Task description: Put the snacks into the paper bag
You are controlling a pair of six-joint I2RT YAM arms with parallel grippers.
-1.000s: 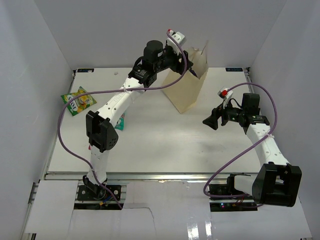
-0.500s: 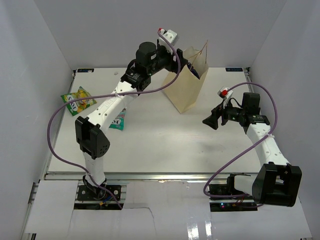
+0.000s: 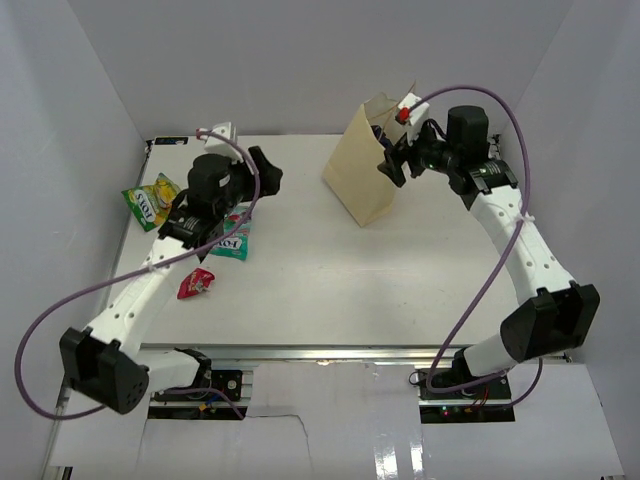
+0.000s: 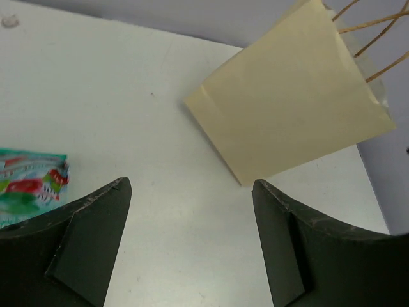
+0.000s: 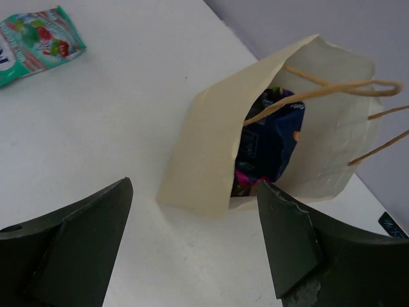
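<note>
- The paper bag (image 3: pixel 362 172) stands on the far half of the counter (image 3: pixel 330 270), right of centre. Its mouth faces up and toward the right arm, and its two thin handles rise from the rim.
- A dark blue chip bag (image 5: pixel 276 135) sits inside it, with a bit of pink packaging showing below.
- The right fingers (image 3: pixel 390 163) hover just beside the bag's open rim on its right side. They are spread wide with nothing between them, and the right wrist view shows them apart from the paper.
- The left fingers (image 3: pixel 266 174) hang over the far-left part of the counter, also spread wide and holding nothing. In the left wrist view they point across bare surface toward the bag's closed side.
- A teal packet (image 3: pixel 232 236) lies flat just beside and partly under the left arm.
- A green-yellow packet (image 3: pixel 150 200) lies close to the counter's left edge, near the side wall.
- A red packet (image 3: pixel 195 284) lies nearer the front, just beside the left forearm.
- Between the packets on the left and the bag is a broad bare stretch of counter, and the front-right area is bare as well.
- White walls close in the left, back and right sides.
</note>
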